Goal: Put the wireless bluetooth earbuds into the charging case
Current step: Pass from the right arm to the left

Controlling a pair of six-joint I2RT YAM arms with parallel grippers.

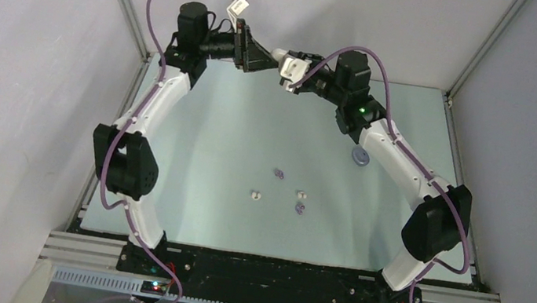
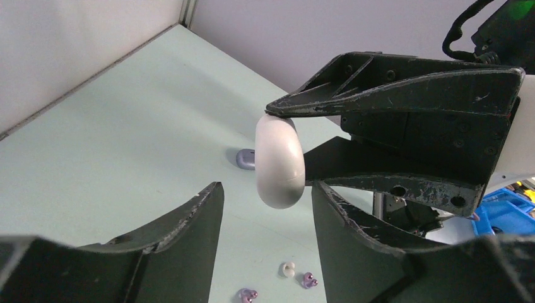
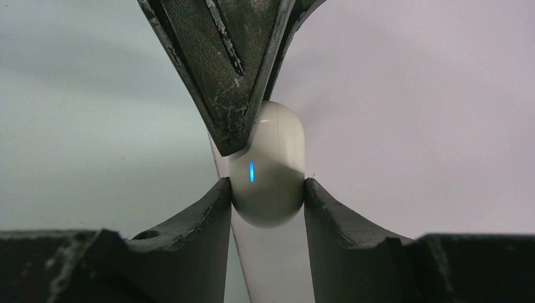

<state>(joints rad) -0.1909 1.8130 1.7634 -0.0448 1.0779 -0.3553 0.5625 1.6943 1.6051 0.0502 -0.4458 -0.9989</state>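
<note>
While the four tiny earbuds [image 1: 279,173] lie loose on the table [image 1: 238,116], the white case [image 3: 268,183] hangs in the air.
Smooth and pebble-shaped, with a small blue light, it is pinched on both sides by the right gripper [image 3: 268,189]; the left gripper [image 2: 266,186] stands half open around its end, not clamping it. A purple case [image 1: 360,156] rests on the matte pale green table, between grey walls [image 1: 26,46].

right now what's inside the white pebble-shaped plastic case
Hidden: the white case looks shut, showing only a seam and a blue light. Four tiny white and purple earbuds lie on the pale green table.
</note>
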